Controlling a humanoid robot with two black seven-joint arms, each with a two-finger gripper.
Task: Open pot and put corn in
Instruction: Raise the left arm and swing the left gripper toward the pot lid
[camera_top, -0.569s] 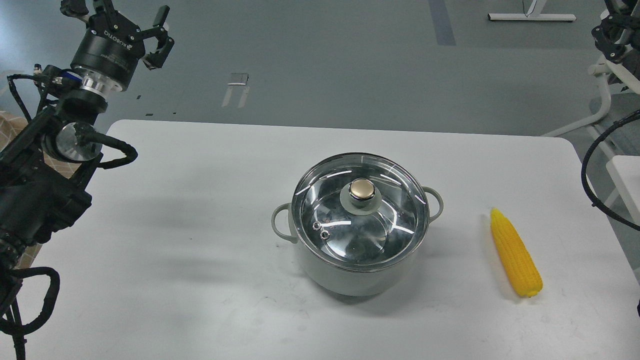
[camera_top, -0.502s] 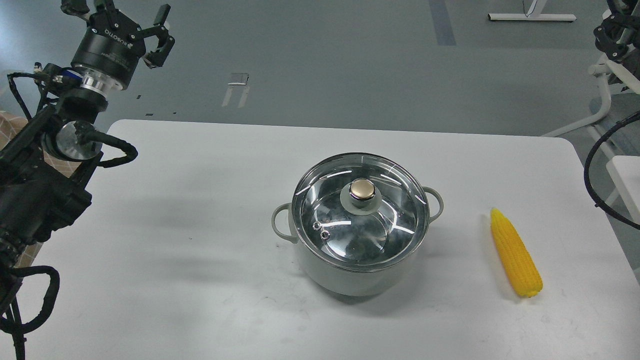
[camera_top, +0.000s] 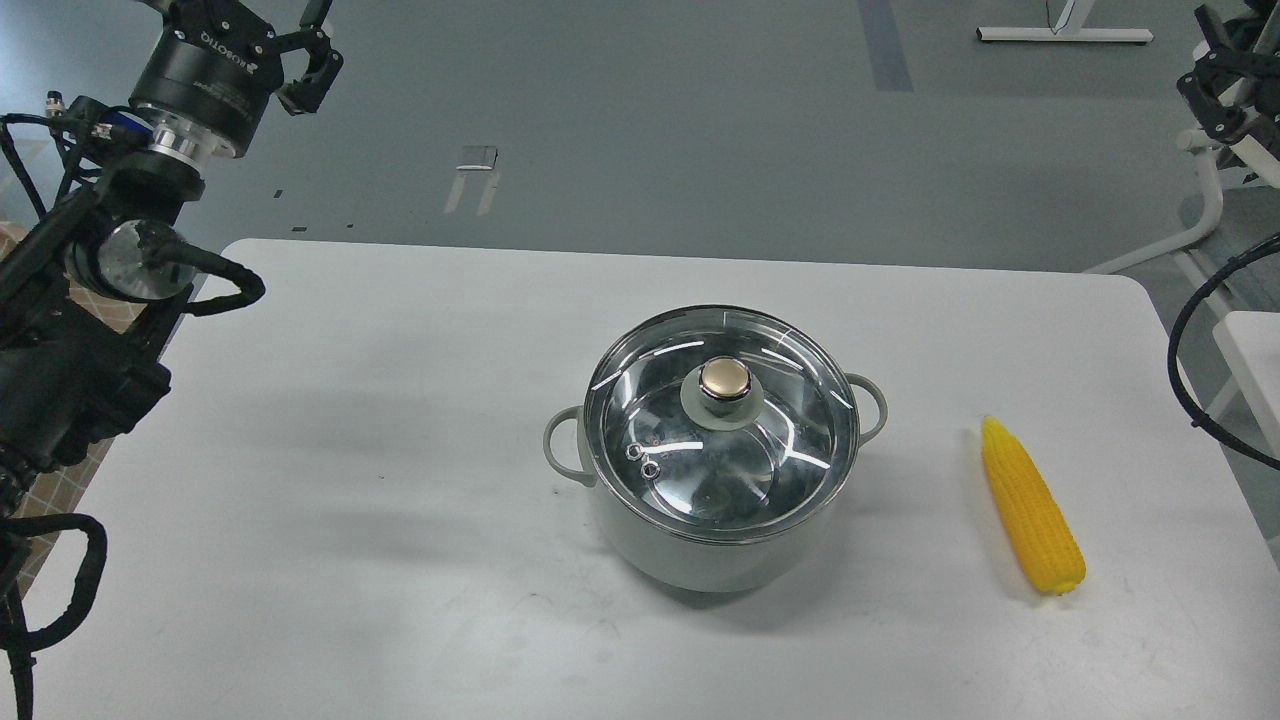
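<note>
The pale grey-white pot (camera_top: 700, 555) stands at the middle of the white table (camera_top: 400, 420), closed by its glass lid (camera_top: 720, 440) with a gold knob (camera_top: 724, 378). The yellow corn (camera_top: 1030, 510) lies on the table to the pot's right, tip pointing away from me. My left gripper (camera_top: 245, 15) is high at the far left, beyond the table's back edge, open and empty, its fingertips partly cut off by the top edge. My right gripper (camera_top: 1215, 90) is a small dark shape at the far top right, off the table; its fingers cannot be told apart.
A white metal frame (camera_top: 1205, 200) stands beside the table's right back corner. A black cable (camera_top: 1180, 350) of my right arm loops at the right edge. Grey floor lies beyond the table.
</note>
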